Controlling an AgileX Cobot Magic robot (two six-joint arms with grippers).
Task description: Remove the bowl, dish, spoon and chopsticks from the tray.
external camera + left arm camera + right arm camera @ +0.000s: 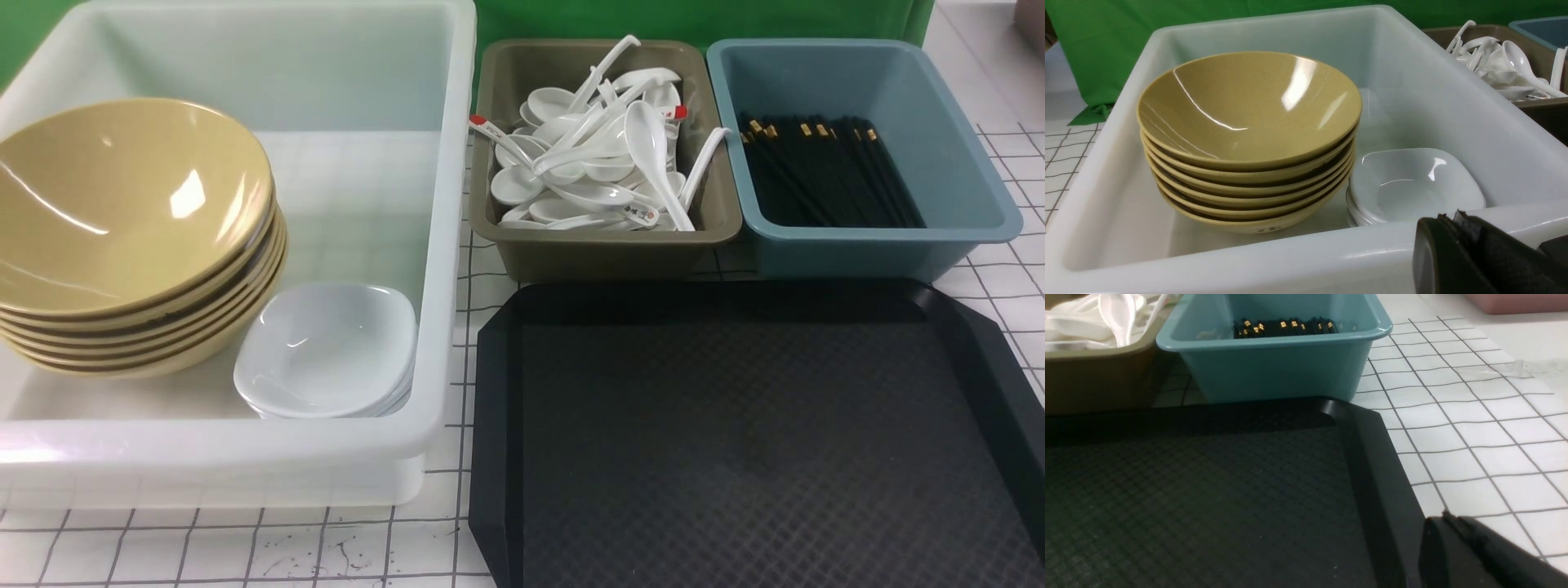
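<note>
The black tray (490,408) lies at the front right, and nothing shows on its diamond-textured surface; its rim also shows in the right wrist view (1372,457). A stack of mustard-tan bowls (122,196) (1249,110) and a stack of small white dishes (326,351) (1412,183) sit in the white bin. White spoons (596,163) fill the olive bin. Black chopsticks (824,171) (1286,326) lie in the blue bin. My left gripper (1449,216) is shut and empty at the white bin's near rim. My right gripper (1447,516) is shut and empty by the tray's right edge.
The big white bin (441,245) stands at the left. The olive bin (604,249) and the blue bin (865,245) stand side by side right behind the tray. A white gridded cloth (1474,416) covers the table, with a green backdrop behind.
</note>
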